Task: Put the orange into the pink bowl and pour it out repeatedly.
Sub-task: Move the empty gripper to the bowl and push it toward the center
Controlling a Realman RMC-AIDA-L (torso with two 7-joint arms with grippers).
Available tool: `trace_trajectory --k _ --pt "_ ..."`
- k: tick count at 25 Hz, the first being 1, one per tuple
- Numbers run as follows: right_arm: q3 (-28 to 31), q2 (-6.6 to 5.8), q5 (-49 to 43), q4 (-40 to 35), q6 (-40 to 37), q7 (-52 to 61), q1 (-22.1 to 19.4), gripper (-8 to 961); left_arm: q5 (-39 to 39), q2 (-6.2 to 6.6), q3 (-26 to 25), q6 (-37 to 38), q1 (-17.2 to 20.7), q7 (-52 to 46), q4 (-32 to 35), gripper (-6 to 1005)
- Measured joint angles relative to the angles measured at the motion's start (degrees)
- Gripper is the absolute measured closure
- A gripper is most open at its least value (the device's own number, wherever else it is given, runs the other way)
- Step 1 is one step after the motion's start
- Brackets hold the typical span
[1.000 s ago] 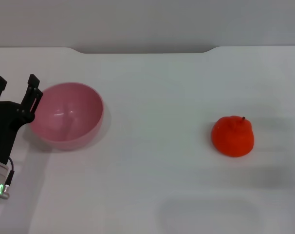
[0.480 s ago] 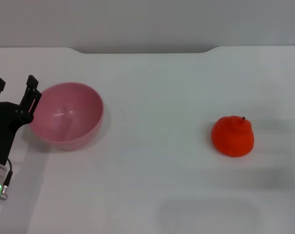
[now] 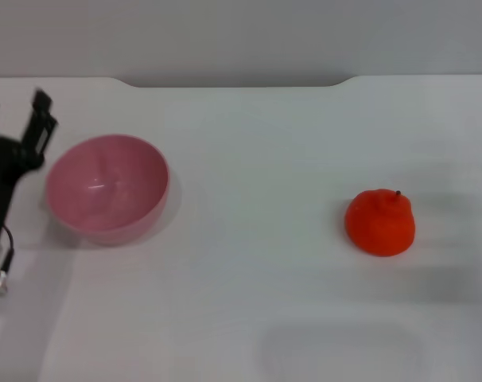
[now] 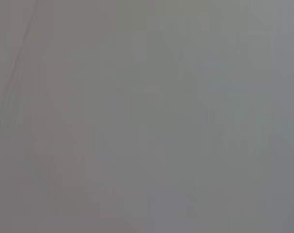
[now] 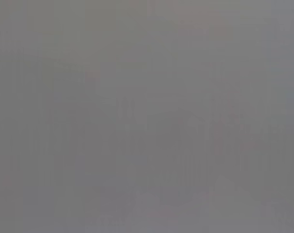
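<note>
The pink bowl (image 3: 107, 188) stands upright and empty on the white table at the left in the head view. Far to its right lies the orange (image 3: 380, 222), alone, stem nub up. My left gripper (image 3: 14, 111) hangs at the frame's left edge, beyond the bowl's far-left rim and apart from it, its black fingers spread open with nothing between them. The right gripper does not show in the head view. Both wrist views are plain grey and show nothing.
The white table (image 3: 249, 302) reaches back to a far edge with a shallow notch (image 3: 233, 82) in its middle. Nothing else lies on it.
My left gripper has drawn back from the bowl's rim, moving up and to the left toward the frame's edge. The bowl and the orange have stayed put.
</note>
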Motion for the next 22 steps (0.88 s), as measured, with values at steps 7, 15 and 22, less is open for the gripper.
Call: trace_trajectory --k 7,15,22 --pt "0.0 0.15 0.1 0.4 0.6 0.0 -0.5 350 0.0 0.2 -0.8 3.3 -4.7 -12.0 8.4 193" --pt "0.2 0.25 0.2 0.8 3.0 0.0 -1.4 350 0.1 0.16 11.9 -1.7 -8.8 -33.4 26.7 194" --pt "0.3 0.25 0.2 0.8 3.6 0.0 -1.4 350 0.1 0.25 29.9 -4.2 -7.9 -59.0 48.9 195"
